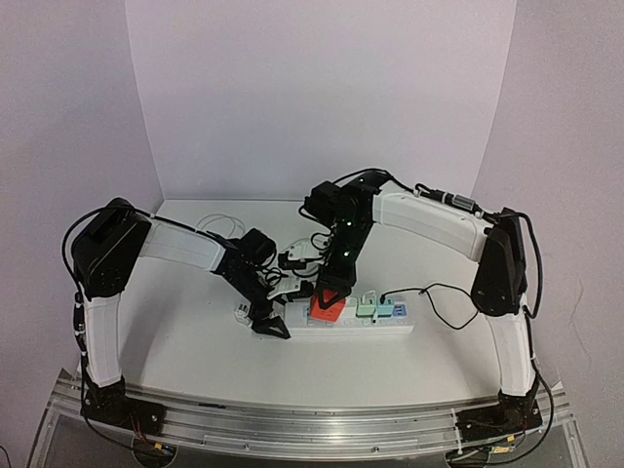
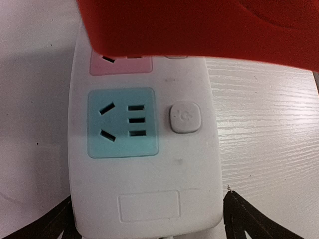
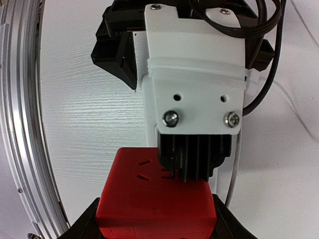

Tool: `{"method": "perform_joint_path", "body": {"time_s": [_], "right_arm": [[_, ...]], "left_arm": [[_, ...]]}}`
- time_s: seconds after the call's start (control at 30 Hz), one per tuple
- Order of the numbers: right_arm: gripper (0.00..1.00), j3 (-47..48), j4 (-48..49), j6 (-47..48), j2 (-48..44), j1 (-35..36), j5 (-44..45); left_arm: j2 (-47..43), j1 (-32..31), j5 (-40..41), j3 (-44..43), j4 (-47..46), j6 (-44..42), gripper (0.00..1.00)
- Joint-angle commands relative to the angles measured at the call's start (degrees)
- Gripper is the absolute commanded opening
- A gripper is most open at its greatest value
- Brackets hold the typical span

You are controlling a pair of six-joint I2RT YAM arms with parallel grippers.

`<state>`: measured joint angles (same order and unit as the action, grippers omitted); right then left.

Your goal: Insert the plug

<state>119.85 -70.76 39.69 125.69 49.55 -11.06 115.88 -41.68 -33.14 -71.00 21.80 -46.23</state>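
A white power strip [image 1: 390, 328] lies on the table. My right gripper [image 1: 330, 292] is shut on a red cube plug [image 1: 327, 308] and holds it on or just above the strip, left of its middle. In the right wrist view the plug [image 3: 149, 199] sits between my right gripper's [image 3: 155, 226] black fingers. My left gripper [image 1: 268, 327] is open around the strip's left end. In the left wrist view the strip [image 2: 149, 199] lies between my fingertips [image 2: 241, 216]. A free blue socket [image 2: 122, 122] shows, and the red plug [image 2: 199, 25] covers most of a pink socket [image 2: 119, 65].
A green plug [image 1: 368, 308] and a blue plug [image 1: 392, 310] sit in the strip's right part. A black cable [image 1: 439, 292] loops off to the right. White cables [image 1: 219, 224] lie behind the left arm. The left wrist mount [image 3: 194, 84] hangs close above the red plug.
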Motion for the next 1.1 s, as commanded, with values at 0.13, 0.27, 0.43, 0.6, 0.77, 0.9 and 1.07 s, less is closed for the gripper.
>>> {"method": "perform_joint_path", "body": {"time_s": [0.13,0.27,0.43,0.6,0.77,0.9,1.07], "right_arm": [[0.0,-0.44,1.02,0.62,-3.53,0.74,-1.9],[0.0,-0.9,1.01,0.48,-4.45,0.76,-1.84],[0.0,-1.22,0.26,0.96,-5.02,1.41,-1.89],[0.0,-1.49,-0.66,2.09,-5.3,1.7,-2.13],[0.0,1.3,-2.11,4.3,-3.44,2.54,-2.97],[0.0,5.45,-4.49,6.23,-0.17,3.25,-2.46],[0.0,11.73,-7.42,7.38,4.44,3.86,-0.13]], "left_arm": [[-6.13,-0.5,-5.27,-1.92,13.02,-3.41,1.0],[-6.73,-0.37,-5.14,-3.59,16.11,-5.15,1.0],[-7.08,1.32,-4.71,-5.28,20.33,-11.05,0.99],[-6.33,4.18,-1.22,-7.33,20.68,-17.36,0.99],[-2.37,7.96,-0.74,-12.41,19.86,-16.95,0.96],[-2.0,8.64,-3.07,-13.23,17.81,-15.41,0.96],[-0.92,8.68,-2.38,-12.87,11.19,-8.68,0.96]]}}
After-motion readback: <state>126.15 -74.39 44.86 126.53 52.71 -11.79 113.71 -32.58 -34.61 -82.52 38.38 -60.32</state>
